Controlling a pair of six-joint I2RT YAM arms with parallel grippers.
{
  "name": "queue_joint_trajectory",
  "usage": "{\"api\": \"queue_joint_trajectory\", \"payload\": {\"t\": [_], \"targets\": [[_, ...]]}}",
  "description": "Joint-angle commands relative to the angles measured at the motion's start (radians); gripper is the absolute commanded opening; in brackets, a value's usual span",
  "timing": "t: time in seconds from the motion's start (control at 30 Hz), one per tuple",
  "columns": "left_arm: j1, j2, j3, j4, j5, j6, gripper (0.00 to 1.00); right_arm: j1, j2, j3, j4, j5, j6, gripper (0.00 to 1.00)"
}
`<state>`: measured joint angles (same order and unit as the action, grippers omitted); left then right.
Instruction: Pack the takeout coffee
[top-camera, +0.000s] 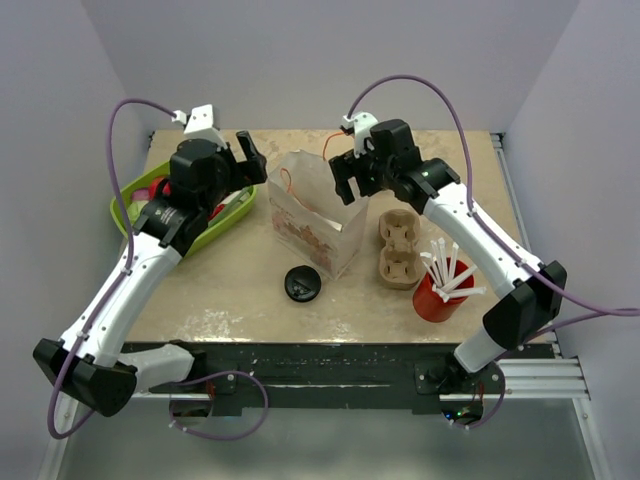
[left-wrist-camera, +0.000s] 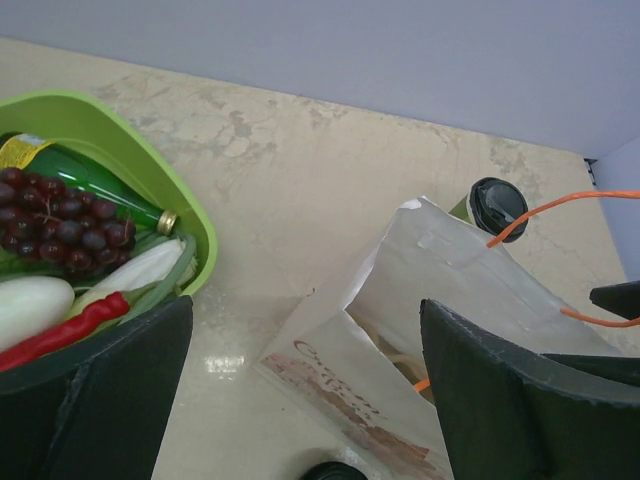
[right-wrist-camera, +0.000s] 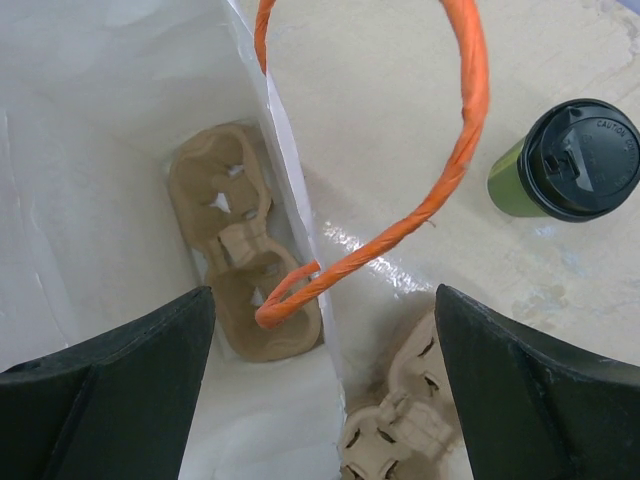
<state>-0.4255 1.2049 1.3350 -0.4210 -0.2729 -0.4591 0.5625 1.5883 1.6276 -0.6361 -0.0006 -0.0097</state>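
The takeout coffee, a small green cup with a black lid on, stands on the table beyond the white paper bag. It also peeks over the bag's far edge in the left wrist view, where only the coffee's lid and a sliver of green show. The right arm hides it in the top view. My right gripper hangs open over the bag's right wall, beside the orange handle. My left gripper is open and empty, above the table left of the bag. A cardboard cup carrier lies inside the bag.
A second cup carrier lies right of the bag. A red cup with white straws stands at the front right. A loose black lid lies in front of the bag. A green basket of produce sits at the left.
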Motion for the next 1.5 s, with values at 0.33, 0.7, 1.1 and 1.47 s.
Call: {"api": "queue_joint_trajectory", "payload": {"t": [0.33,0.7,1.1,1.47], "targets": [[0.007,-0.004,-0.008,-0.006,0.049,-0.112,1.0,-0.001,-0.037,-0.008,0.039,-0.045,-0.042,0.94],[0.005,0.022,-0.031,-0.002,0.106,-0.133,1.0,0.0,-0.007,-0.011,0.03,-0.001,-0.036,0.87],[0.004,0.08,-0.059,0.059,0.216,-0.165,1.0,0.0,0.016,-0.018,0.032,-0.001,0.002,0.37],[0.004,0.102,-0.04,0.1,0.265,-0.17,1.0,0.002,0.009,-0.022,0.015,-0.05,0.115,0.04]]}}
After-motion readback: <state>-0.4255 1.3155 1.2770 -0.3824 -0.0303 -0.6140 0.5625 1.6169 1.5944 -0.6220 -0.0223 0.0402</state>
